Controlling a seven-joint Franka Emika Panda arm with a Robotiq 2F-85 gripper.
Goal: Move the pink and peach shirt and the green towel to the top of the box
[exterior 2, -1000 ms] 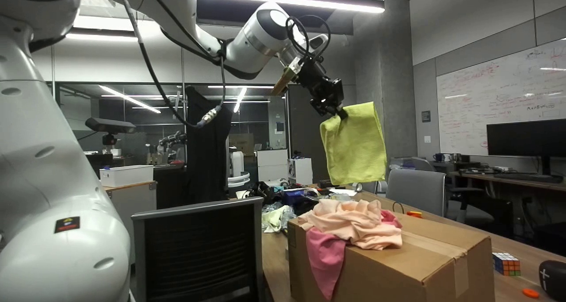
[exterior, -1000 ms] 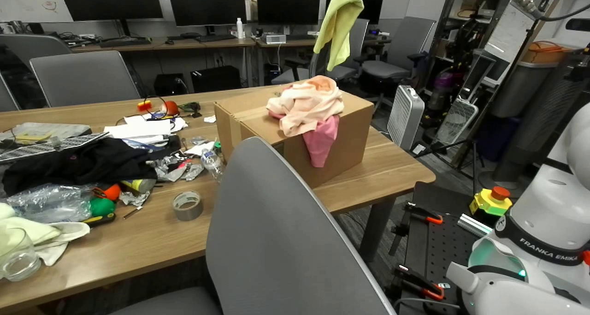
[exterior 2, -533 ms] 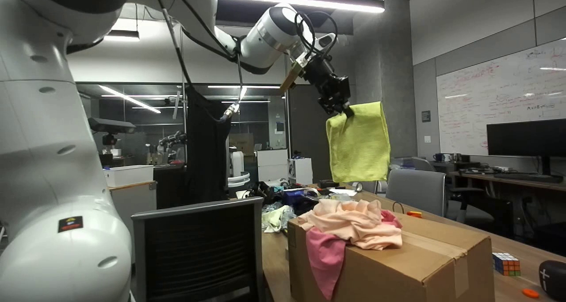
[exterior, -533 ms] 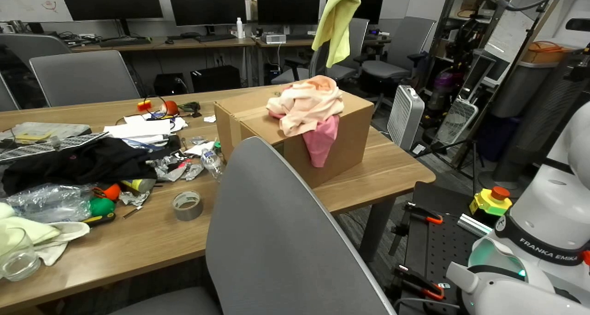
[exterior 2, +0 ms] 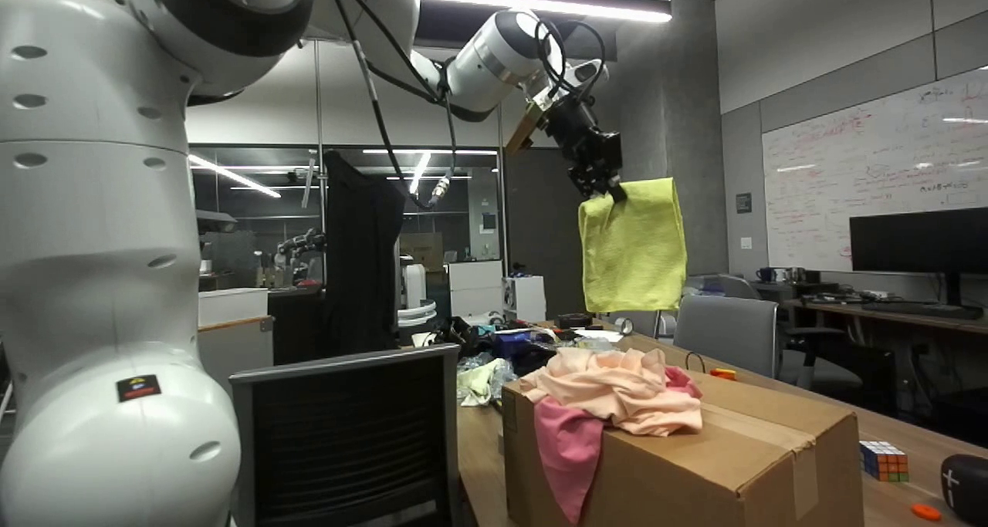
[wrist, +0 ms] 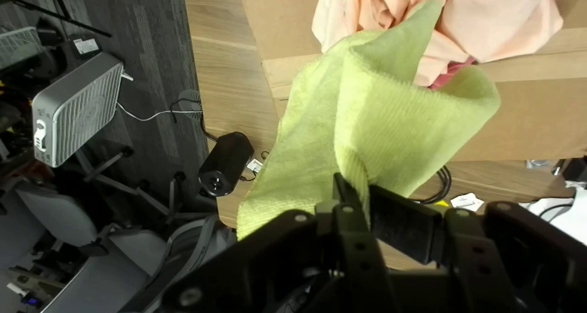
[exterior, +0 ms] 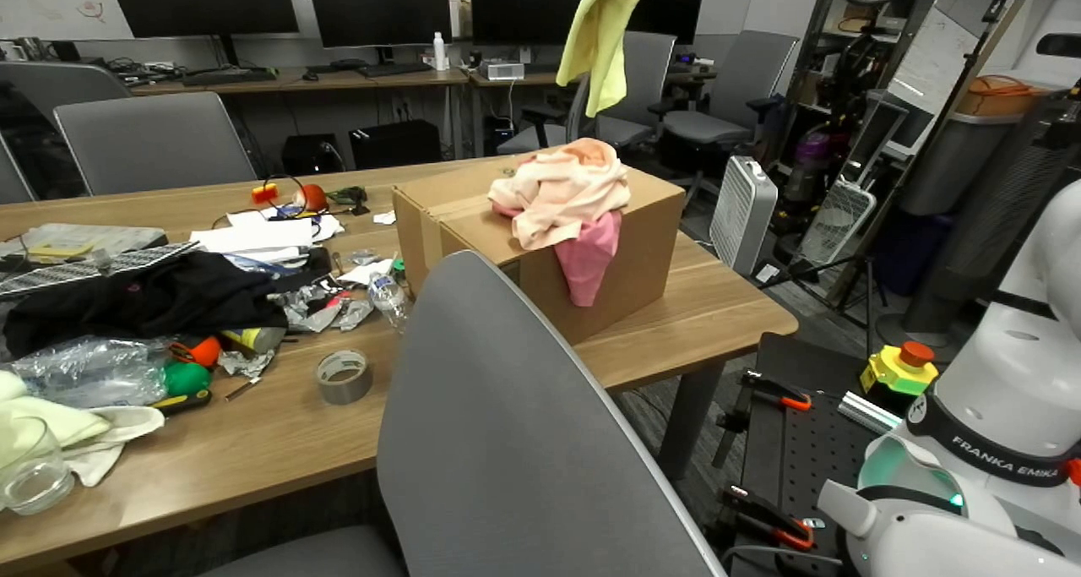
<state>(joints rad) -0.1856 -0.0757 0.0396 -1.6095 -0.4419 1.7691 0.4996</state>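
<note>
Robotiq gripper (wrist: 360, 196) dangling green towel (exterior 2: 634, 249) higher than cardboard box (exterior 2: 772, 400)

The gripper is pinching a fold of the towel near its top, its jaws nearly meeting, cloth between them. The pink-and-peach shirt (exterior 2: 610, 392) is lying crumpled on the box's top, its pink part drooping down one side. In both exterior views the towel is hanging clear of shirt and box. The box is resting on a wood-grain table (exterior: 718, 307), a Rubik's cube (exterior 2: 884, 462) sitting near it.
</note>
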